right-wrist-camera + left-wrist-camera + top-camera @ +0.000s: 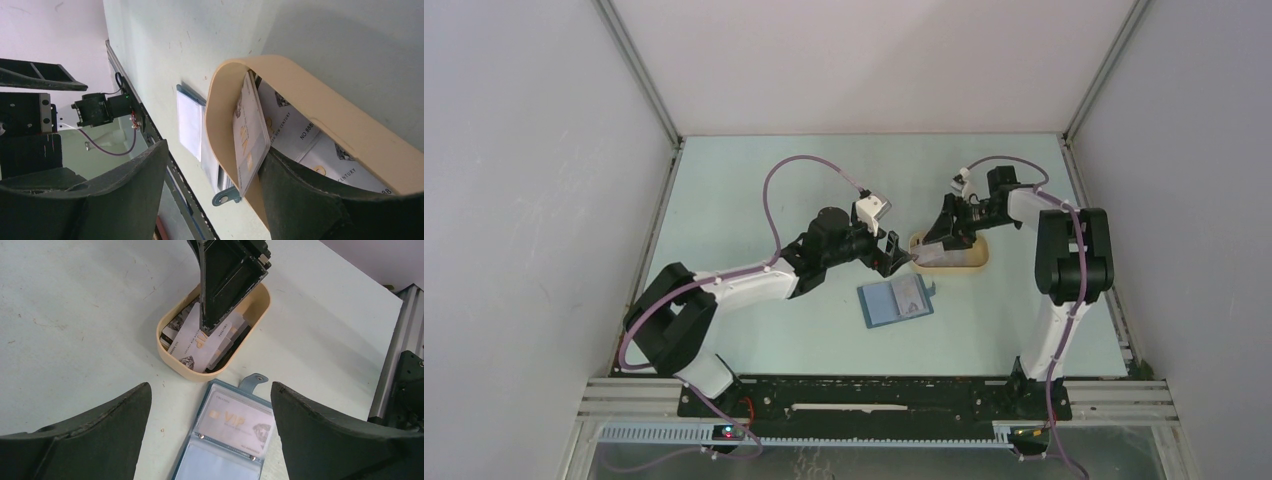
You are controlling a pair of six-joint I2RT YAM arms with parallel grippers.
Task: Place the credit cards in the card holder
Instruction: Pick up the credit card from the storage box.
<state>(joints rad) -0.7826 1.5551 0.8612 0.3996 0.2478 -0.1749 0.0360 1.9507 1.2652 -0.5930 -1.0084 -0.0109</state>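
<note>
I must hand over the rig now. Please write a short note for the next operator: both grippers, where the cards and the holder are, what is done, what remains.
The left gripper is open and empty, above the gap between tray and holder.
The right gripper is open, one jaw inside the beige tray, the other outside. One card stands on edge against the inner jaw, not clamped.
The card holder lies open on the table beside the tray.
Done: a VIP card sits in its pocket.
Left: the other cards in the tray.

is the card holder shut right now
No, the card holder lies spread open, its snap flap unfastened and a VIP card showing in one pocket.
</note>
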